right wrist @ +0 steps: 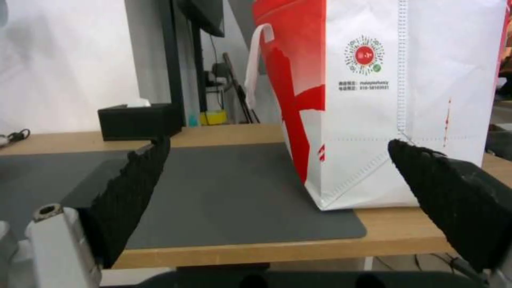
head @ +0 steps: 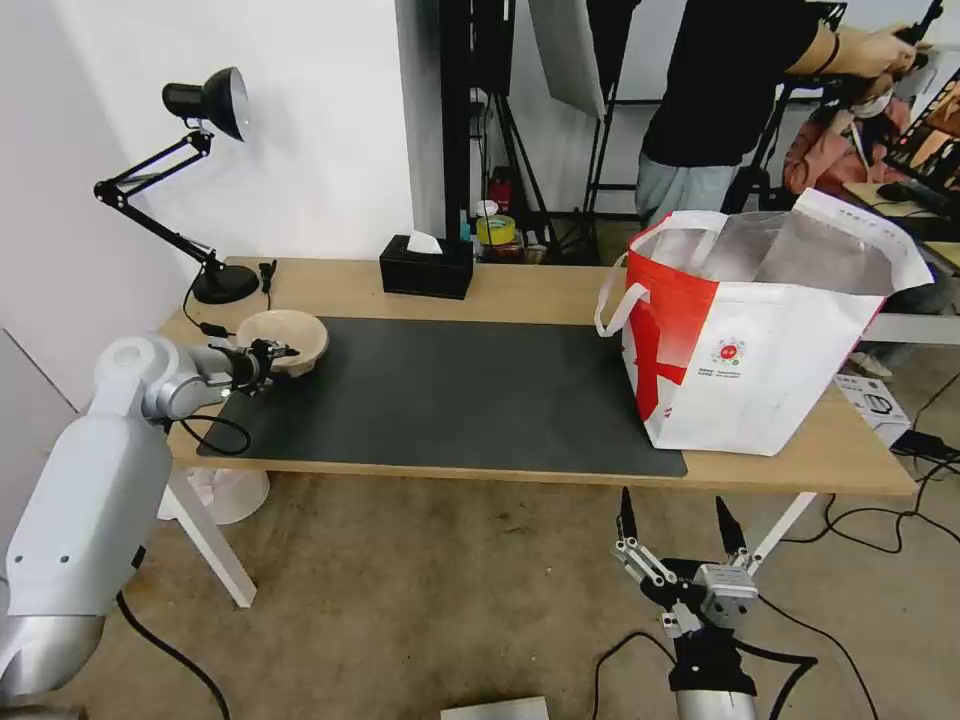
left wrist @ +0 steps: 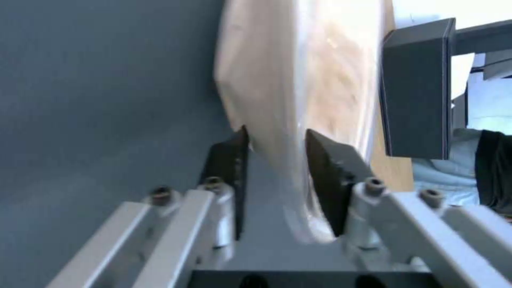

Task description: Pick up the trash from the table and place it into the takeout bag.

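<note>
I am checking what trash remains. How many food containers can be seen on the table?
1. A beige bowl sits at the mat's far left corner, its rim between the left gripper's fingers. Others may be hidden inside the bag.

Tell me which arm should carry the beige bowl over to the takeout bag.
Left, probably. The left gripper is already closing its fingers on the rim of the beige bowl at the mat's left end. The right gripper hangs open below the table edge, in front of the takeout bag, holding nothing.
</note>
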